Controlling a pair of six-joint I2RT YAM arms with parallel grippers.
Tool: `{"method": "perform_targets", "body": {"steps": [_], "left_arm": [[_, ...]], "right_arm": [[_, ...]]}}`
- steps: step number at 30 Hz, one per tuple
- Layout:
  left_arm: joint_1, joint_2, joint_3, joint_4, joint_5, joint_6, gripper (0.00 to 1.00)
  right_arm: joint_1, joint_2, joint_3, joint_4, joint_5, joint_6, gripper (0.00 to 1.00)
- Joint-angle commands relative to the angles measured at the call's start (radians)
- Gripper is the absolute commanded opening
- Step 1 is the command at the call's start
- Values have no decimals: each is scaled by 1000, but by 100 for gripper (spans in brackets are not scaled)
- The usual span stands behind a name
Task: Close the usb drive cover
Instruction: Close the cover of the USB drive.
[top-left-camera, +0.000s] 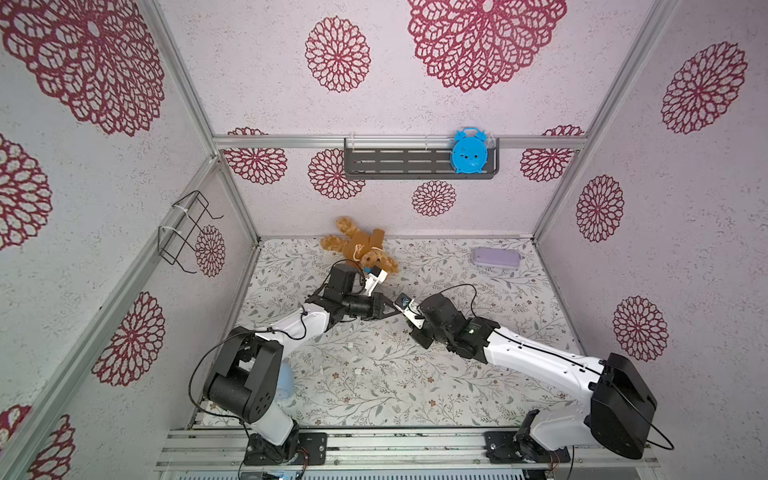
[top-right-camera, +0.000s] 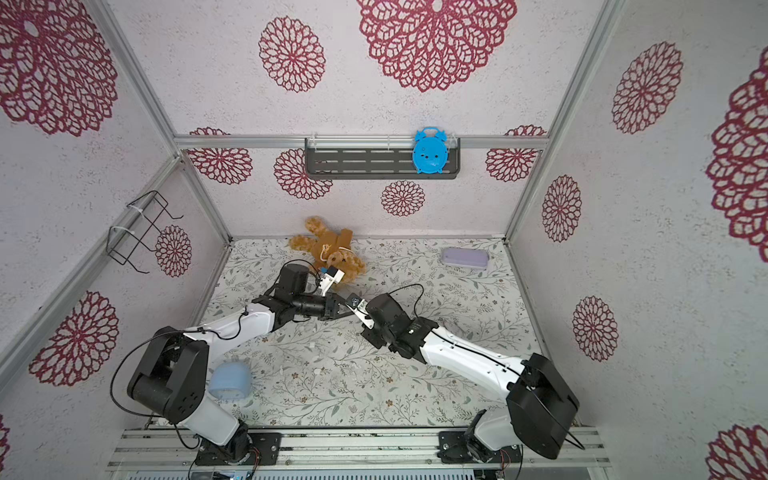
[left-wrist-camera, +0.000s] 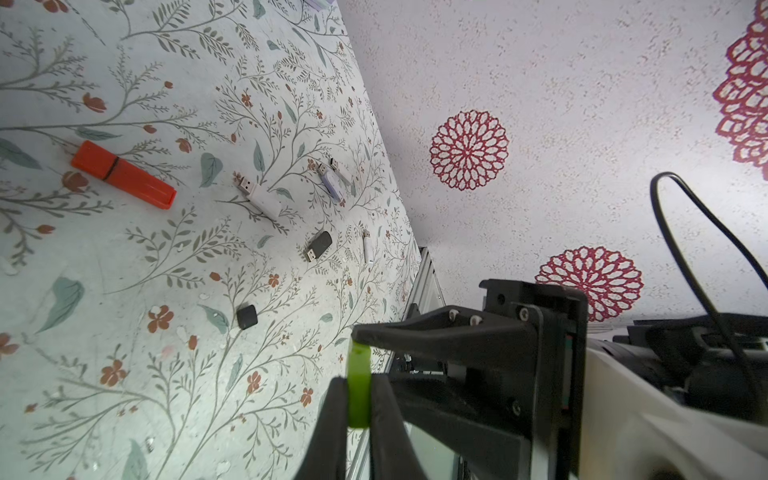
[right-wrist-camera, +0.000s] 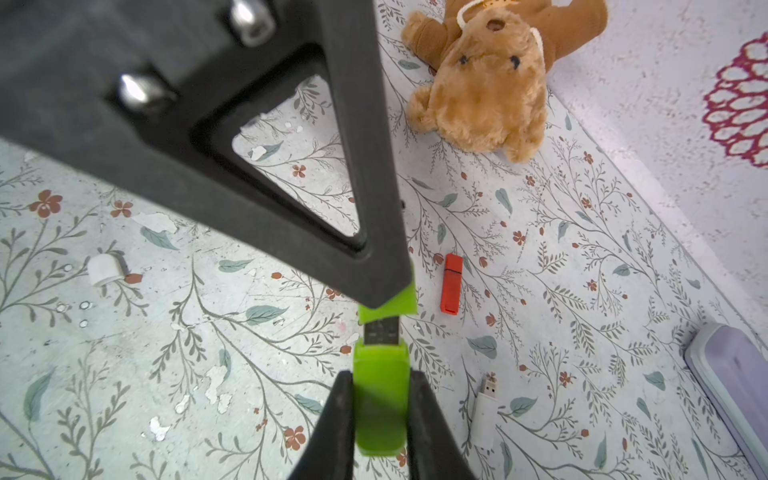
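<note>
Between grippers: metal plug showed.
Right gripper: pinched half of green usb drive.
Left gripper: pinched other half, 9 o'clock side.
Axis: ran 9–3.

- Pale textured walls on three sides — printed with red lace-like rosettes, joined by aluminium posts.
- Dark slotted shelf on the back wall; black wire rack on the left wall.
- Tabletop — pale leaf-and-flower print, scuffed in places.

We see a lime-green usb drive, an orange-red stick, a tan teddy bear, and a pale counter printed with grey-green leaves and rust flowers.
</note>
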Motion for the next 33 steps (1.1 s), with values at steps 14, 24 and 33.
{"method": "perform_targets", "body": {"steps": [14,24,33], "left_arm": [[-35,22,17,-55,27,32,10],[-35,21,37,-79,-10,2,11],[-39,28,34,-38,17,-24,12]], "right_arm": [[15,-40,71,125,-34,-67,20],[17,-45,57,123,21,-90,19],[19,-56,50,196,-10,-69,19]]}}
